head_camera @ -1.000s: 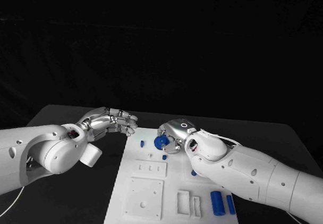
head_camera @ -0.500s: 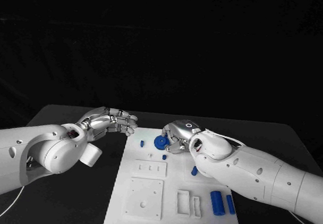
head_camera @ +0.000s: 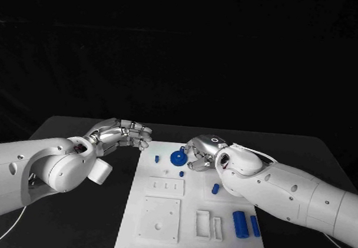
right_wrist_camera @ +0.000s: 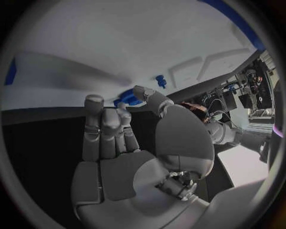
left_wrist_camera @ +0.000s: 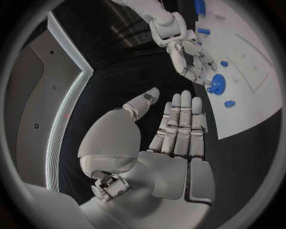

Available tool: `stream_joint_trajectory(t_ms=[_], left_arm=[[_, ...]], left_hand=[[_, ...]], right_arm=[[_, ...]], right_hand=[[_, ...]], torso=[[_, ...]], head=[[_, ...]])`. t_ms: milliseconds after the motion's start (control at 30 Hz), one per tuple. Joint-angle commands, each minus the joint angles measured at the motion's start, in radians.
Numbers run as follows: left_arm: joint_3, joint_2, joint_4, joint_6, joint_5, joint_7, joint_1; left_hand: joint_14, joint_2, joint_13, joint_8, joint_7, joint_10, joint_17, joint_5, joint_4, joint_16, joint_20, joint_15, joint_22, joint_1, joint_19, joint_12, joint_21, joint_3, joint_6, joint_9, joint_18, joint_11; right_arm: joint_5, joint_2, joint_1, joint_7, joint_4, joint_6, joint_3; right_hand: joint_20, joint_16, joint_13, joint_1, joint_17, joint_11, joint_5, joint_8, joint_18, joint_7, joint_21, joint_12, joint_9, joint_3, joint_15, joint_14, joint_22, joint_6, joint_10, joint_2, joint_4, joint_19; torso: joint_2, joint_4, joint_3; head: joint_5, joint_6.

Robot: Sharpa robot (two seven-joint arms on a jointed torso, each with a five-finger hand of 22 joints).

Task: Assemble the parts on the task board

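Observation:
The white task board (head_camera: 162,232) lies in the middle of the black table. A blue round part (head_camera: 179,157) sits near the board's far end. My right hand (head_camera: 200,154) is at that part's right side, and its fingertips (right_wrist_camera: 125,110) and thumb are just beside the part's rim (right_wrist_camera: 123,100), not gripping it. The left wrist view shows the same part (left_wrist_camera: 216,85) beside the right hand (left_wrist_camera: 189,59). My left hand (head_camera: 123,133) hovers over the table left of the board, fingers (left_wrist_camera: 180,125) side by side and holding nothing.
Small blue pegs (head_camera: 157,158) (head_camera: 182,173) (head_camera: 215,188) are on the board. Two blue cylinders (head_camera: 240,223) (head_camera: 255,226) lie near its right edge. Raised white blocks and slots (head_camera: 162,217) (head_camera: 209,226) fill the near half.
My right wrist and forearm have shifted a little to the right and its fingertips have moved off the blue round part. The left hand has not moved.

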Motion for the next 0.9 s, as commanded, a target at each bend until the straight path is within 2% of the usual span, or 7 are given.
stream_joint_trajectory(t_ms=[33, 200, 367, 500, 633, 733, 900], left_arm=[[0.001, -0.001, 0.001, 0.011, -0.003, 0.007, 0.002], [0.001, -0.002, 0.000, 0.010, -0.003, 0.009, 0.002], [0.001, -0.003, -0.003, 0.009, -0.003, 0.012, 0.002], [0.001, -0.005, -0.006, 0.007, -0.003, 0.015, 0.002], [0.001, -0.004, -0.011, 0.009, -0.003, 0.016, 0.002], [0.001, -0.004, -0.015, 0.010, -0.003, 0.016, 0.002], [0.000, -0.002, -0.023, 0.013, -0.003, 0.017, 0.001]], left_hand=[[-0.004, 0.004, -0.001, -0.007, 0.005, 0.000, 0.001, 0.004, 0.000, -0.006, 0.000, 0.004, 0.002, 0.006, -0.005, -0.003, -0.005, -0.006, -0.001, -0.001, 0.018, 0.005], [-0.004, 0.004, -0.001, -0.007, 0.005, 0.000, 0.001, 0.005, 0.000, -0.006, 0.000, 0.004, 0.002, 0.006, -0.005, -0.004, -0.005, -0.006, -0.001, -0.001, 0.018, 0.005], [-0.004, 0.004, -0.001, -0.007, 0.005, 0.000, 0.002, 0.005, 0.000, -0.006, 0.000, 0.004, 0.002, 0.006, -0.005, -0.004, -0.005, -0.006, -0.001, -0.001, 0.018, 0.005], [-0.004, 0.004, -0.001, -0.007, 0.005, 0.001, 0.002, 0.005, 0.000, -0.006, 0.000, 0.004, 0.002, 0.006, -0.005, -0.004, -0.005, -0.006, -0.001, -0.001, 0.018, 0.005], [-0.004, 0.004, -0.001, -0.007, 0.005, 0.001, 0.002, 0.005, -0.001, -0.007, 0.000, 0.004, 0.002, 0.007, -0.005, -0.004, -0.005, -0.006, -0.001, -0.001, 0.018, 0.004], [-0.004, 0.003, -0.001, -0.007, 0.005, 0.001, 0.002, 0.005, -0.001, -0.007, 0.000, 0.004, 0.002, 0.007, -0.005, -0.004, -0.005, -0.006, -0.001, -0.001, 0.018, 0.004], [-0.004, 0.003, -0.001, -0.007, 0.005, 0.001, 0.002, 0.005, -0.001, -0.007, 0.000, 0.004, 0.002, 0.007, -0.005, -0.004, -0.005, -0.006, 0.000, -0.001, 0.018, 0.004]], right_arm=[[0.022, -0.008, 0.000, 0.010, 0.007, 0.015, 0.000], [0.030, -0.026, 0.000, 0.015, 0.024, -0.012, 0.000], [0.109, -0.061, 0.000, 0.070, 0.052, -0.089, 0.001], [0.260, -0.101, 0.001, 0.156, 0.075, -0.140, 0.014], [0.402, -0.145, 0.017, 0.222, 0.094, -0.121, 0.031], [0.451, -0.183, 0.031, 0.240, 0.105, -0.087, 0.047], [0.469, -0.235, 0.042, 0.259, 0.114, -0.024, 0.055]], right_hand=[[-0.004, -0.007, -0.002, -0.005, 0.001, 0.002, 0.008, 0.005, 0.053, 0.034, -0.001, 0.004, 0.002, -0.007, 0.004, -0.002, 0.015, -0.028, -0.006, 0.007, -0.001, -0.003], [-0.004, -0.007, -0.002, -0.006, 0.001, 0.002, 0.014, 0.007, 0.053, 0.033, -0.001, 0.004, 0.002, -0.009, 0.003, -0.002, 0.016, -0.025, -0.006, 0.009, 0.000, -0.003], [-0.005, -0.007, -0.003, -0.003, 0.002, -0.001, 0.018, 0.015, 0.053, 0.030, -0.001, 0.006, 0.005, -0.008, 0.000, -0.002, 0.016, -0.013, -0.005, 0.013, -0.001, -0.003], [-0.006, -0.008, -0.003, 0.001, 0.003, -0.002, 0.007, 0.017, 0.053, 0.029, -0.001, 0.006, 0.005, -0.008, -0.001, -0.002, 0.016, -0.008, -0.004, 0.018, -0.005, -0.003], [-0.006, -0.009, -0.004, 0.000, 0.003, -0.002, -0.001, 0.018, 0.053, 0.029, -0.002, 0.006, 0.005, -0.011, -0.001, -0.002, 0.016, -0.007, -0.005, 0.023, -0.008, -0.004], [-0.007, -0.011, -0.004, -0.009, 0.004, -0.002, -0.007, 0.019, 0.053, 0.029, -0.002, 0.007, 0.005, -0.042, -0.001, -0.004, 0.017, -0.008, -0.009, 0.046, -0.033, -0.010], [-0.008, -0.013, -0.006, -0.019, 0.005, -0.003, -0.048, 0.021, 0.053, 0.028, -0.003, 0.007, 0.005, -0.084, -0.002, -0.005, 0.017, -0.007, -0.014, 0.073, -0.072, -0.016]], torso=[[0.000, 0.0001, 0.0000], [0.000, -0.0006, 0.0004], [0.000, -0.0007, 0.0003], [-0.001, -0.0031, 0.0005], [-0.003, -0.0057, 0.0016], [-0.005, -0.0100, 0.0042], [-0.009, -0.0196, 0.0095]], head=[[0.000, -0.001], [0.000, 0.001], [-0.002, 0.001], [-0.003, 0.004], [-0.006, 0.009], [-0.006, 0.011], [-0.007, 0.014]])
